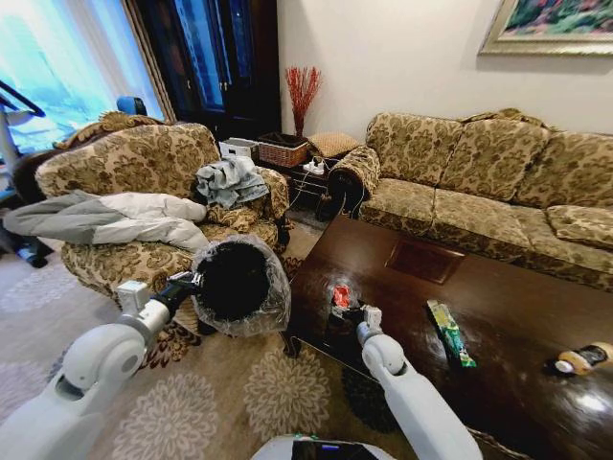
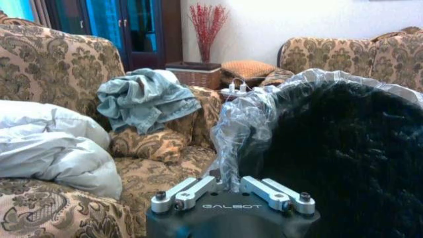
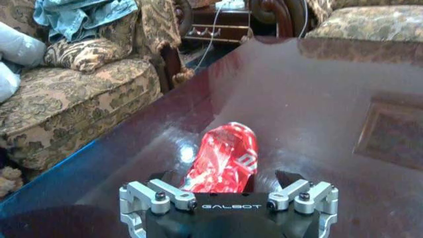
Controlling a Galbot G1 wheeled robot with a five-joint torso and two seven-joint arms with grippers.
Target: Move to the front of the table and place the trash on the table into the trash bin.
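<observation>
The table (image 3: 310, 94) is dark wood, polished to a mirror gloss. The red can (image 3: 225, 158) is crumpled shiny metal. The trash bin (image 1: 235, 283) wears a crinkly translucent plastic liner. The green wrapper (image 1: 448, 331) looks glossy.

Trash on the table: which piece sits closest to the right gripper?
The red crushed can. It lies between the open fingers of the right gripper, while the long green wrapper and the tan-orange bottle-like piece lie farther along the table.

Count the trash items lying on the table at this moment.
3: a red crushed can at the right end effector, a green wrapper mid-table, a tan bottle far right. Others may be hidden.
</observation>
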